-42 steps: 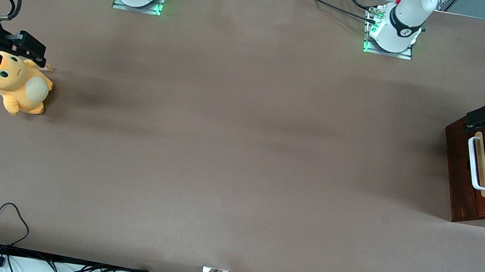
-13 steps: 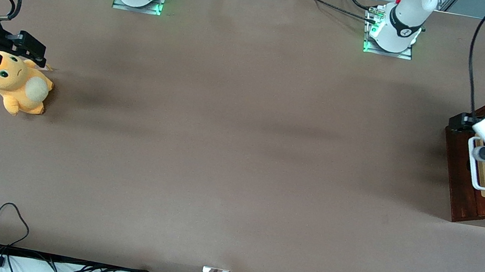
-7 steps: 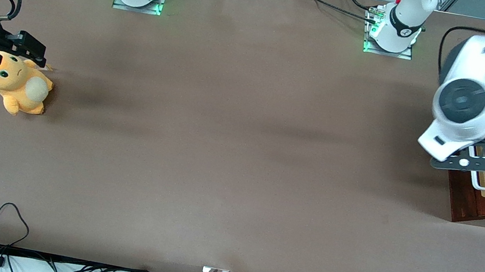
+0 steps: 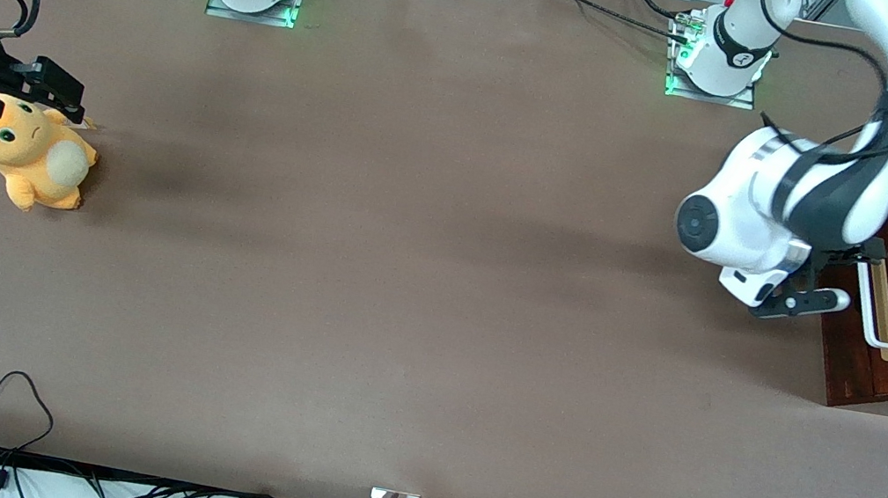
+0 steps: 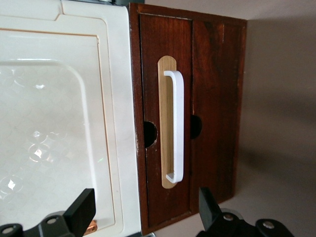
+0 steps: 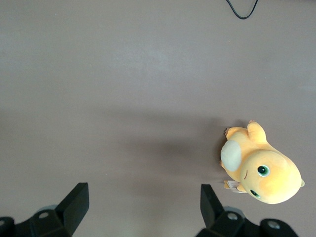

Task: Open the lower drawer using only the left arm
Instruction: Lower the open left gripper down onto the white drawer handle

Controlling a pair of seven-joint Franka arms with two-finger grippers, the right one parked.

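Looks like the approach step: end effector [image 5: 148, 217] hangs spread wide in front of the lower drawer [image 5: 217, 108], next it needs to close on the white handle [image 5: 175, 126].

The lower drawer [image 5: 215, 98] has a dark red-brown wooden front with visible grain and a slight sheen. Its loop handle [image 5: 177, 123] looks like smooth white plastic, set on a pale, matt wood strip [image 5: 164, 123]. The cabinet's top panel [image 5: 54, 128] is cream-white, moulded and glossy, catching small highlights. The left arm [image 4: 779, 213] has a glossy white shell with black panels; its gripper [image 5: 148, 217], in front of the drawer, has matt black jaws held wide apart. The surface [image 4: 404, 278] is matt brown, like paper. A plush toy [image 4: 31, 153] is soft orange cloth.
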